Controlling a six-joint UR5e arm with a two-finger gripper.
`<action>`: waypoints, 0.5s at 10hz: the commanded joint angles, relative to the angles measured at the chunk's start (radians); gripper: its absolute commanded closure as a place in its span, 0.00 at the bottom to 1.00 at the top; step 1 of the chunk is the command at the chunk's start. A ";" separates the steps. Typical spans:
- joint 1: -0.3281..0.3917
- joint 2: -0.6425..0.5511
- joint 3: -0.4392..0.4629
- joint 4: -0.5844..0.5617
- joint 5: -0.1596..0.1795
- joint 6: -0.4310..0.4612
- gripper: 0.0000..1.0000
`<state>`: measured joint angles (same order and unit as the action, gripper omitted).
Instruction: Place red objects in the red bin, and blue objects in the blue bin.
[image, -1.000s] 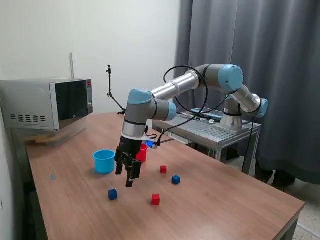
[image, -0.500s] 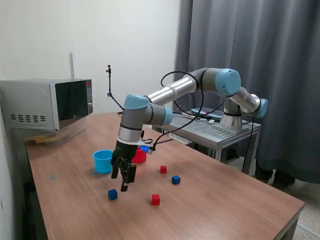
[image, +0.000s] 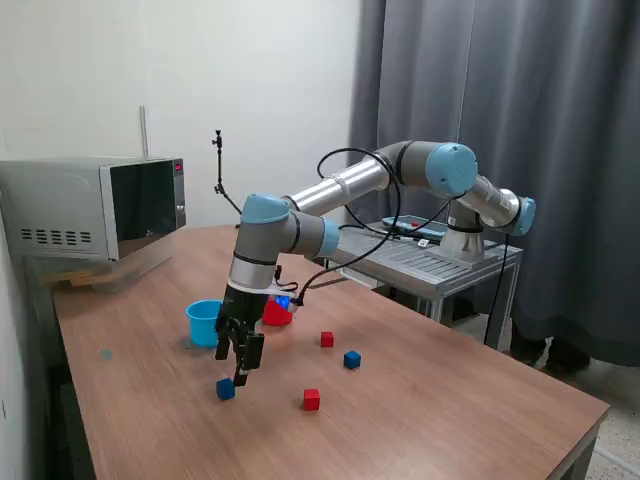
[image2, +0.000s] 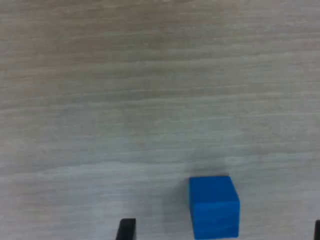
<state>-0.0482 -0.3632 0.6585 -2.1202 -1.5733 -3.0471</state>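
The table (image: 420, 400) is matt, wood-grained brown laminate. The blue cube (image2: 214, 206) on it looks smooth and faintly streaked. The cups, light blue (image: 204, 322) and red (image: 276, 314), look like glossy plastic. At upper left, the microwave (image: 95, 205) has a brushed-metal shell; at upper right hangs grey cloth curtain (image: 520, 110).

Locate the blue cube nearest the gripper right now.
The blue cube lies on the table just below the gripper, toward the exterior view's left of the red cube.
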 joint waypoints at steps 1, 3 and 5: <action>-0.001 0.013 -0.013 0.000 0.001 -0.021 0.00; -0.002 0.026 -0.033 -0.001 0.002 -0.022 0.00; -0.002 0.039 -0.045 -0.004 0.002 -0.022 0.00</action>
<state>-0.0503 -0.3334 0.6239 -2.1232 -1.5710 -3.0684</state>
